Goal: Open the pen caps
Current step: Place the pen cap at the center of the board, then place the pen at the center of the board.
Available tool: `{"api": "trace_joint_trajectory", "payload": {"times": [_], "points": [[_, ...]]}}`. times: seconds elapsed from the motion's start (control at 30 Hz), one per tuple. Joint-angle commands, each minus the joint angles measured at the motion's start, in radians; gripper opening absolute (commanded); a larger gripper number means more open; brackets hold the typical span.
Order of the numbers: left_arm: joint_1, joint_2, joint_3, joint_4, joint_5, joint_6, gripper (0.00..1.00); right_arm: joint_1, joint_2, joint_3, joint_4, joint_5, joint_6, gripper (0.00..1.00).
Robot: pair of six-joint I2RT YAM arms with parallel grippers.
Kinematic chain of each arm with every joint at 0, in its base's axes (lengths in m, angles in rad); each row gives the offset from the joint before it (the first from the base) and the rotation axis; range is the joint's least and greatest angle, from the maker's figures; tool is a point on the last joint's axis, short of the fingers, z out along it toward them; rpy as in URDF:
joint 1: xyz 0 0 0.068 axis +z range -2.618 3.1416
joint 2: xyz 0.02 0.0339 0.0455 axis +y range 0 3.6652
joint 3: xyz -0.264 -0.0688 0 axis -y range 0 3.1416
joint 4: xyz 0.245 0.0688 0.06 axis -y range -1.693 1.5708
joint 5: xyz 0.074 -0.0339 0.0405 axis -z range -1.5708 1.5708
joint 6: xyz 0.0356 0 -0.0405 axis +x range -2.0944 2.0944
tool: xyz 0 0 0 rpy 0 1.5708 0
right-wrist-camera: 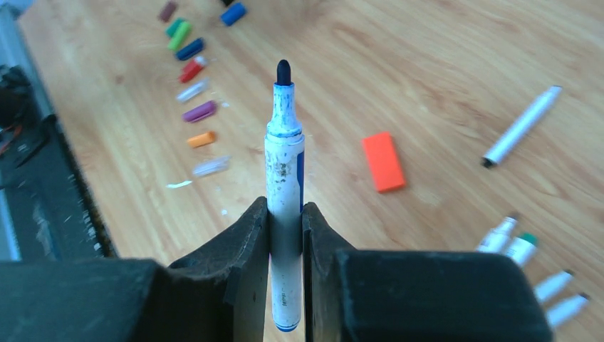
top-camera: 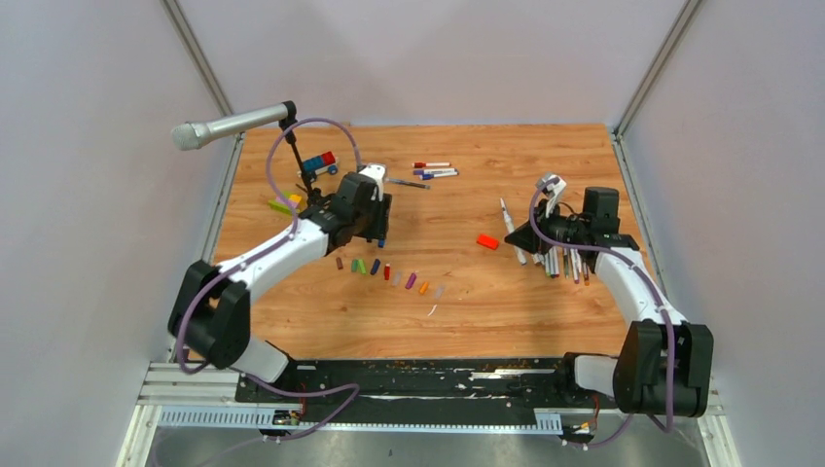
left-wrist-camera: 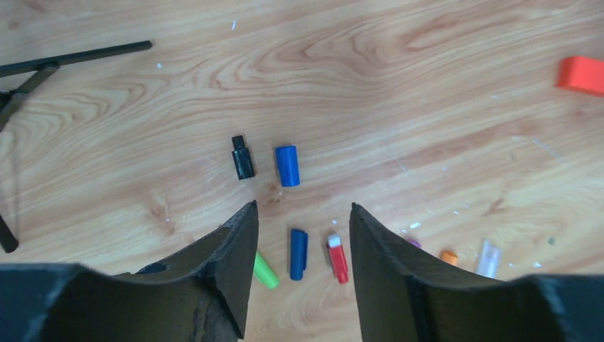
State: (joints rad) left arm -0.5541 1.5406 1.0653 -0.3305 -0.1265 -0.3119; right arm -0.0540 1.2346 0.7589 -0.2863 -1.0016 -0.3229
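Blue cap [left-wrist-camera: 287,165] | lies just beyond left gripper [left-wrist-camera: 303,210] | jaws parted

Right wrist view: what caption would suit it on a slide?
Right claw clamped on an uncapped pen, loose caps lined up on the table beyond.

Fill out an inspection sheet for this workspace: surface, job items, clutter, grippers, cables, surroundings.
Surface: wooden table, a few white specks on it.
Job's things: loose caps in a curved row near the left arm; capped pens at the far side; uncapped pens grouped by the right arm.
Clutter: orange block, toy bricks, microphone on a tripod.
Grippers: left gripper open and empty above the caps; right gripper shut on a bare-tipped pen.
Cables: purple cables looping along both arms.
Surroundings: pale walls on three sides; metal rail at the near edge.
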Motion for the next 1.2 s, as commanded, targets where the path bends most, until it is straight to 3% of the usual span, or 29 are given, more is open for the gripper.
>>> {"api": "trace_joint_trajectory", "payload": {"times": [0.0,0.17,0.43,0.63,1.17], "points": [[0.002,-0.199,-0.108,0.109,0.041,0.011,0.62,-0.006,0.037,0.1,0.057,0.249,0.083,0.0],[0.003,-0.347,-0.236,0.166,0.019,-0.008,0.99,-0.004,0.161,0.236,0.021,0.42,0.171,0.0],[0.016,-0.455,-0.312,0.137,0.075,-0.027,1.0,0.035,0.438,0.54,-0.131,0.611,0.245,0.02],[0.016,-0.548,-0.381,0.154,0.12,-0.072,1.0,0.044,0.624,0.714,-0.238,0.64,0.268,0.04],[0.016,-0.654,-0.471,0.127,0.12,-0.137,1.0,0.05,0.836,0.843,-0.303,0.691,0.224,0.1]]}}
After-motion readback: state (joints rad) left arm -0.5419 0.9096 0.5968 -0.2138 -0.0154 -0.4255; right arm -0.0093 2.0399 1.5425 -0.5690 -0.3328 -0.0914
